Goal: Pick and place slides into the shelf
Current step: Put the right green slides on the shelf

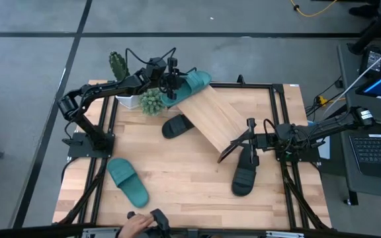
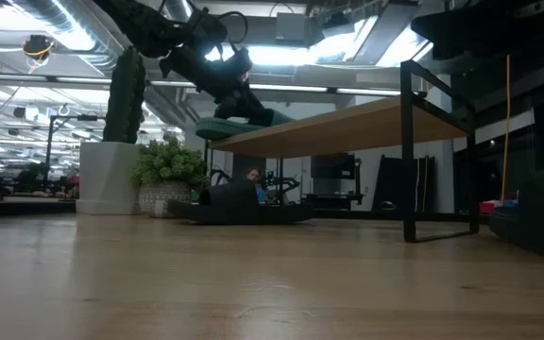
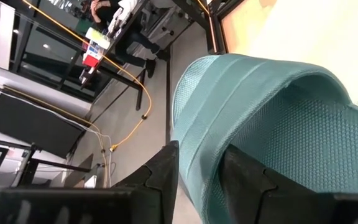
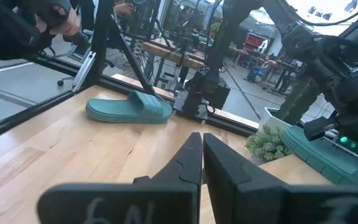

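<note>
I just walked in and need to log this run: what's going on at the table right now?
The left gripper is shut on a teal slide, holding it at the top end of the slanted shelf. The right gripper, fingers shut and empty, sits by the shelf's lower end above a black slide. Another black slide lies beside the shelf, and a second teal slide lies near the table's front left. No slide lies free on the shelf yet.

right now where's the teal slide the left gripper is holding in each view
High view: held teal slide at the shelf's far end, in the left gripper.
Low view: on the shelf's upper left end.
Left wrist view: in the right half of the frame, strap between the fingers.
Right wrist view: at the right edge.
Shared landmark: the small potted plant beside it.
</note>
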{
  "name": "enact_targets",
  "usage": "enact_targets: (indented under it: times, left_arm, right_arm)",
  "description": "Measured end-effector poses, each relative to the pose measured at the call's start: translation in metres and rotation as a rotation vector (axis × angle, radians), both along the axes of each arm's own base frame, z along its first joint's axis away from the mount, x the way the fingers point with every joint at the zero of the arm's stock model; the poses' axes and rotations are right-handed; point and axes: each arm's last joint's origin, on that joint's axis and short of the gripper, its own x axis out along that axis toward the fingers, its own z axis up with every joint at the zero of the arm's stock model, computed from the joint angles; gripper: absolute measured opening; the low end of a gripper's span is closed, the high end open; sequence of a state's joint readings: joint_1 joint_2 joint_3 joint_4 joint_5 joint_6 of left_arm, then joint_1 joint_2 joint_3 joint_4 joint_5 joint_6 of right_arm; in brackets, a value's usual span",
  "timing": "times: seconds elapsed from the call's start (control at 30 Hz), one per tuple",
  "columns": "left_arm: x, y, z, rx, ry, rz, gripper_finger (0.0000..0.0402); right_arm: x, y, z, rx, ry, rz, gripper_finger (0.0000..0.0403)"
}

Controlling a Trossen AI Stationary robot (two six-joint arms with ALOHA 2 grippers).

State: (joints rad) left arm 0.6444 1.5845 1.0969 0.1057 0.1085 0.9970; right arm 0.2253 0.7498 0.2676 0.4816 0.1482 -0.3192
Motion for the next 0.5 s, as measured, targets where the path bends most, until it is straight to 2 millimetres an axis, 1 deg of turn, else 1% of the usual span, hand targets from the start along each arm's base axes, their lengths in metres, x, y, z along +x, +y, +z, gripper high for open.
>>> enact_targets:
  times: [0.5]
  left_arm:
    - [-0.0008,-0.0027,-0.0051,-0.051,0.037,0.001,0.0102]
  right_arm:
    - [0.0000,0.0000,0.0000,0.027,0.002,0.000,0.0019]
